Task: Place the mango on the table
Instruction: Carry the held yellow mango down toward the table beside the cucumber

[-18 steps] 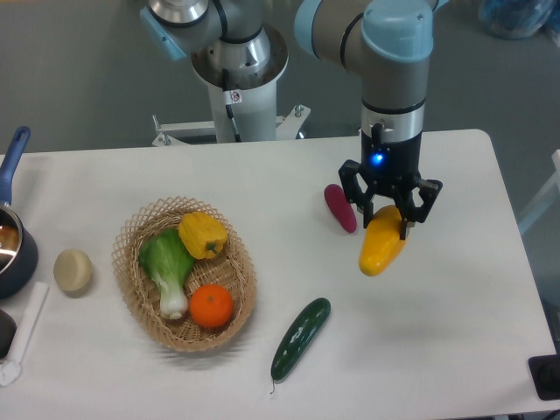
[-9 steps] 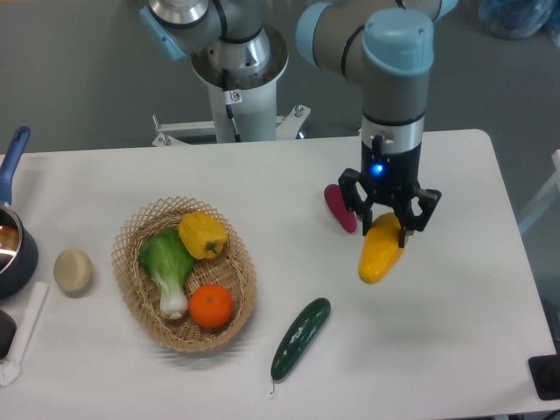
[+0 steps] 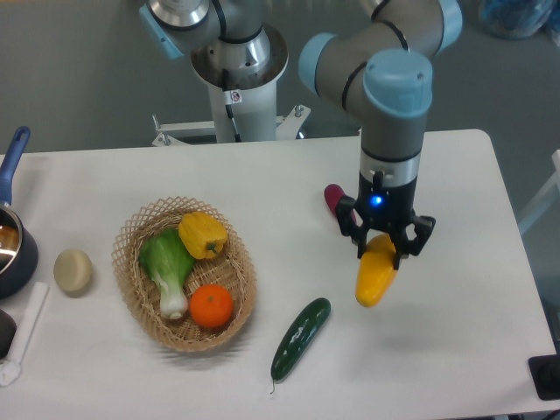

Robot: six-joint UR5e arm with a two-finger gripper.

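The mango [image 3: 374, 275] is a smooth yellow fruit with an orange tinge at its upper end, hanging tilted over the right half of the white table [image 3: 455, 350]. My gripper [image 3: 382, 245] is shut on the mango's upper end, its black fingers on either side of it. The fruit's lower tip points down and left; whether it touches the tabletop I cannot tell. The top of the mango is hidden by the gripper body.
A purple vegetable [image 3: 333, 198] lies just left of the gripper, partly hidden behind it. A dark green cucumber [image 3: 300, 337] lies lower left. A wicker basket [image 3: 140, 304] holds a yellow pepper, a green vegetable and an orange. A potato [image 3: 73, 270] and a pot [image 3: 12, 245] sit far left.
The gripper has moved down and slightly left with the mango, bringing the fruit lower over the table. The other objects have not moved.
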